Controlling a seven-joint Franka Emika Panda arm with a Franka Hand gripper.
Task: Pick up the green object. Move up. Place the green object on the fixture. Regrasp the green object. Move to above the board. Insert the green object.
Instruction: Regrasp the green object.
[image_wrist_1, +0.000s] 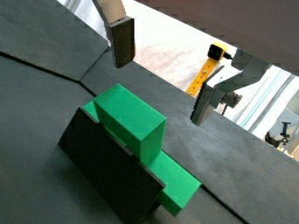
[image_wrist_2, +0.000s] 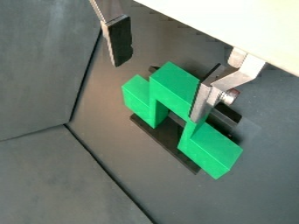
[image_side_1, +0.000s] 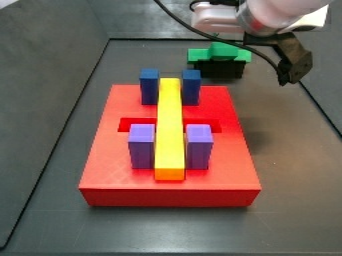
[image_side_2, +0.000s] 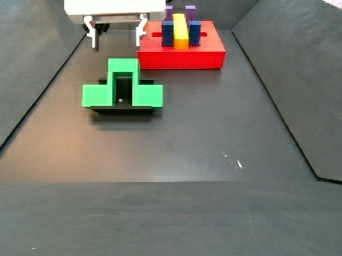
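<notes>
The red board (image_side_1: 167, 170) is seen on the dark floor, loaded with a yellow bar (image_side_1: 168, 130) plus blue (image_side_1: 150, 84) and purple blocks (image_side_1: 199, 145). Well apart from it, the green object (image_side_2: 122, 92) is perched on the fixture (image_wrist_1: 105, 171), wings hanging past the sides. The gripper (image_wrist_2: 167, 68) is hung just above it, spread wide, nothing gripped; both fingers (image_wrist_2: 118, 39) are clear of the green piece, as shown in one wrist view.

The green object (image_side_2: 122, 88) rests on the fixture (image_side_2: 123, 108), well apart from the board (image_side_2: 185, 55); the gripper (image_side_2: 116, 38) hangs above, jaws apart.
</notes>
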